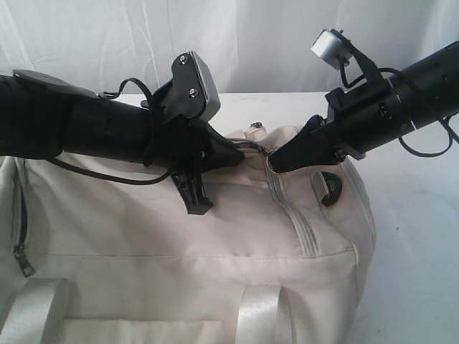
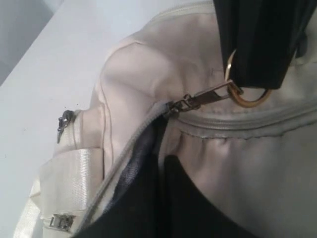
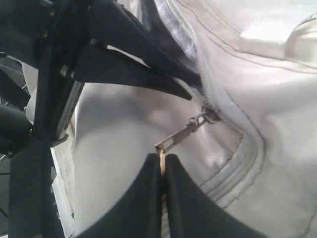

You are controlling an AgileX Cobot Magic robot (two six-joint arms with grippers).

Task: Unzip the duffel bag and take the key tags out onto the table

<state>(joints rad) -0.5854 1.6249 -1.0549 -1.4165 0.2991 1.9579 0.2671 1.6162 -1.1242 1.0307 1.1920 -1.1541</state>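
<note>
duffel bag [image 1: 179,244] fabric was pinched at the edge of the top zip by the left tool [image 1: 240,156], whose fingers were pressed together on the cloth where the zip stood open. grey lining [image 2: 136,163] was seen in that gap, just beside the fingers. the right tool [image 1: 276,163] was clamped, fingers tight together, on a gold ring [image 2: 250,103]. the ring was linked to the silver zip pull [image 2: 205,97], which was drawn out straight from the slider. the two tools were set close together, tip facing tip, over the top of the bag near its right end. beyond the slider the zip was seen closed, curving down that end. the bag was laid on the white counter [image 1: 416,236] and filled the near part of the exterior view, with shiny webbing handles [image 1: 262,315] at its near side and a second zip pull [image 1: 25,269] hung at its left end.
</note>
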